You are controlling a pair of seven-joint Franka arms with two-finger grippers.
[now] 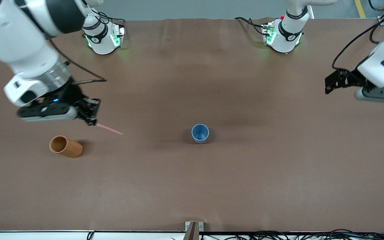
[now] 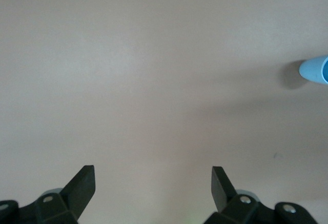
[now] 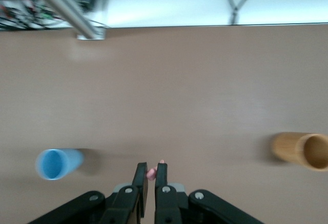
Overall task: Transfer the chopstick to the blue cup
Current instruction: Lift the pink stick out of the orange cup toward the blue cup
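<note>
Chopstick (image 1: 109,129), pale pink, pinched at 1 end by the right gripper (image 1: 91,120), fingers clamped tight on it; free end slants down toward the blue cup (image 1: 200,133). It hangs over bare table between the blue cup and the orange-brown cup (image 1: 65,146), closer to the orange-brown one. Blue cup stands upright mid-table. Orange-brown cup stands upright toward the right arm's end, slightly nearer the front camera than the blue cup. Left gripper (image 2: 154,183) waits with fingers spread wide, holding nothing, over the table's left-arm end, well apart from the blue cup. Table (image 1: 245,186) is plain brown, matte. No readable writing anywhere. Cables run along the table's near edge.
</note>
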